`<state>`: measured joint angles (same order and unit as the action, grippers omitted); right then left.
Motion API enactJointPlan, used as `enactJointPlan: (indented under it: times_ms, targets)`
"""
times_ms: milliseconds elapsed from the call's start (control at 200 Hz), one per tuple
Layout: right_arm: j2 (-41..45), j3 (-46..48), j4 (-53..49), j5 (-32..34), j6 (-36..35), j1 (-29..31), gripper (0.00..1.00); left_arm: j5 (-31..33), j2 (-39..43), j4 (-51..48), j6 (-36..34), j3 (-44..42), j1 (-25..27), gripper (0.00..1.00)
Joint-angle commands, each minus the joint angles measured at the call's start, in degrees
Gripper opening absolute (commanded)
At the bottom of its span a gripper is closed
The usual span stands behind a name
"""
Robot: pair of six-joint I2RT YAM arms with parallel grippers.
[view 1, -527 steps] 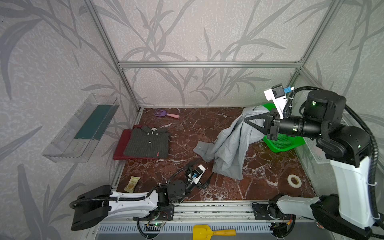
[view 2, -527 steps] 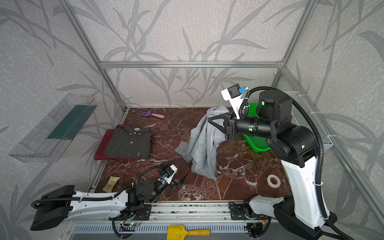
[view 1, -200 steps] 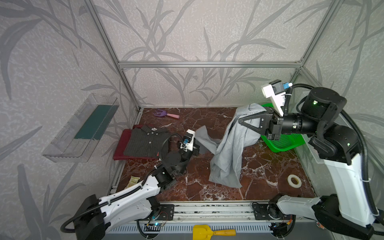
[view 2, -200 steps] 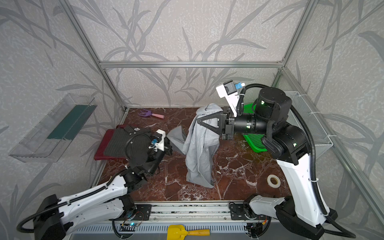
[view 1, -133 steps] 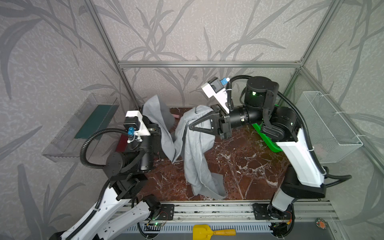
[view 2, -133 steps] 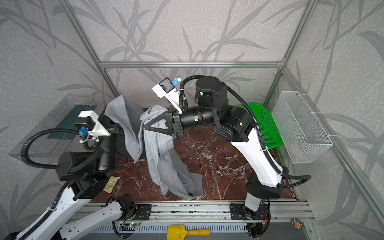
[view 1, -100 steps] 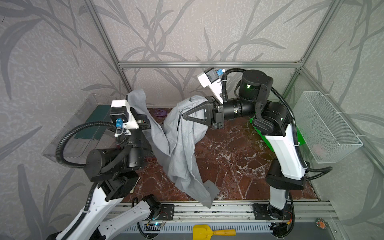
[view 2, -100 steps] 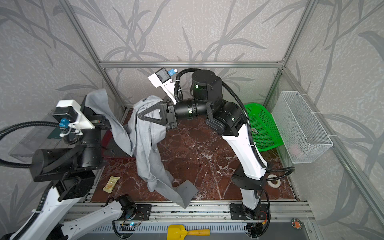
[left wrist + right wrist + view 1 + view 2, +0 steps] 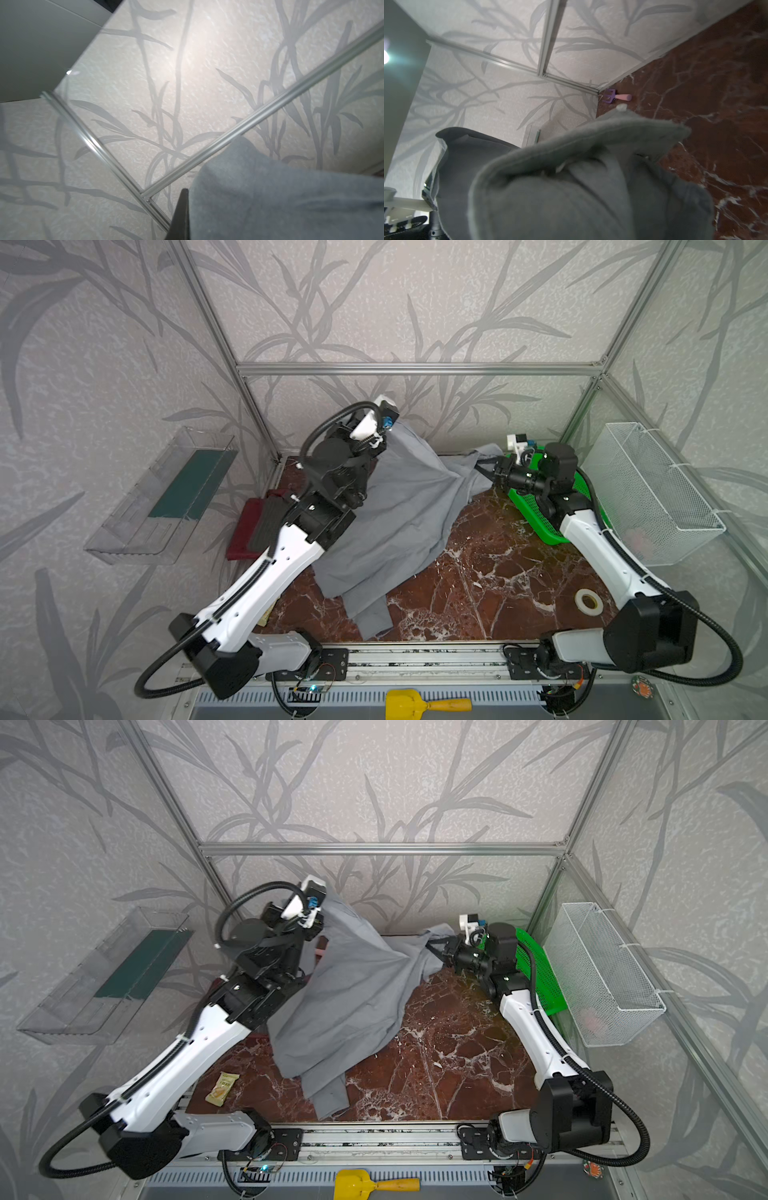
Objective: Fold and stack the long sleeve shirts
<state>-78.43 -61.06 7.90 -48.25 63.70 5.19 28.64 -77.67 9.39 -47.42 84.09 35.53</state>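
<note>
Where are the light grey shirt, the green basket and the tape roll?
light grey shirt (image 9: 399, 510): in a top view, middle of the cloth.
green basket (image 9: 534, 512): in a top view, its mesh.
tape roll (image 9: 579, 600): in a top view, white ring.

Light grey shirt (image 9: 399, 514): is hanging spread wide, lifted at two upper corners, tail trailing on the table (image 9: 478, 572). Dark grey striped shirt (image 9: 266, 522): is lying folded atop the maroon shirt (image 9: 242, 531), at the table's left edge.
</note>
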Motion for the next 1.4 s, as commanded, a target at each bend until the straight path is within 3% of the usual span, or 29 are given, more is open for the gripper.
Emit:
enactJointPlan:
  times_ms: [0, 200, 450, 685, 770, 850, 870, 895, 910, 990, 1075, 1195, 1335, 1395]
  targets:
    - [4.7, 8.4, 11.7, -2.3, 3.8, -1.9, 0.0, -5.7, -5.9, -1.4, 2.0, -0.3, -0.9, 0.0]
    - [8.5, 23.1, 7.8, 3.5, -1.1, -3.4, 0.0, -8.4, -20.9, -0.7, 3.0, 2.4, -1.0, 0.0]
    - [17.2, 30.5, -4.6, 13.8, -8.6, -4.5, 0.02, -12.3, -34.7, -2.9, 5.8, 11.0, -1.0, 0.0]
    - [21.4, 28.1, -14.3, 15.7, -12.1, -5.0, 0.39, -13.7, -41.1, -4.7, 10.9, 13.5, -1.2, 0.0]
    - [23.4, 25.8, -20.0, 16.9, -14.1, -5.0, 0.52, -14.8, -40.0, -7.0, 12.2, 14.1, -1.2, 0.18]
    - [25.5, 24.2, -23.7, 18.2, -14.7, -5.0, 0.61, -17.6, -38.1, -10.6, 13.7, 15.3, -1.4, 0.45]
    - [26.0, 23.8, -24.2, 18.2, -15.0, -5.1, 0.62, -18.5, -37.6, -11.4, 13.8, 15.5, -1.4, 0.59]
    - [26.5, 23.2, -25.1, 18.2, -15.2, -5.1, 0.63, -20.0, -37.1, -12.3, 14.1, 15.7, -1.3, 0.91]
    - [26.8, 22.9, -25.6, 18.2, -15.3, -5.1, 0.64, -20.8, -36.7, -12.9, 14.5, 15.8, -1.3, 0.98]
    - [28.1, 20.9, -27.9, 17.6, -15.6, -5.1, 0.65, -22.8, -35.9, -15.6, 17.6, 17.1, -0.6, 0.99]
    - [29.7, 18.2, -32.1, 17.9, -17.6, -5.0, 0.67, -16.6, -34.6, -17.1, 22.8, 18.8, 0.3, 0.99]
    - [30.7, 13.7, -39.9, 22.0, -23.2, -5.0, 0.7, -11.4, -27.8, -23.8, 36.3, 18.9, 0.0, 0.99]
    - [28.1, 11.2, -42.4, 20.7, -24.6, -5.1, 0.72, -5.8, -16.3, -33.8, 52.1, 10.7, -0.6, 0.99]
    - [26.8, 10.3, -42.9, 19.7, -24.4, -5.2, 0.72, -6.7, -10.3, -37.6, 58.8, 4.2, -0.6, 0.99]
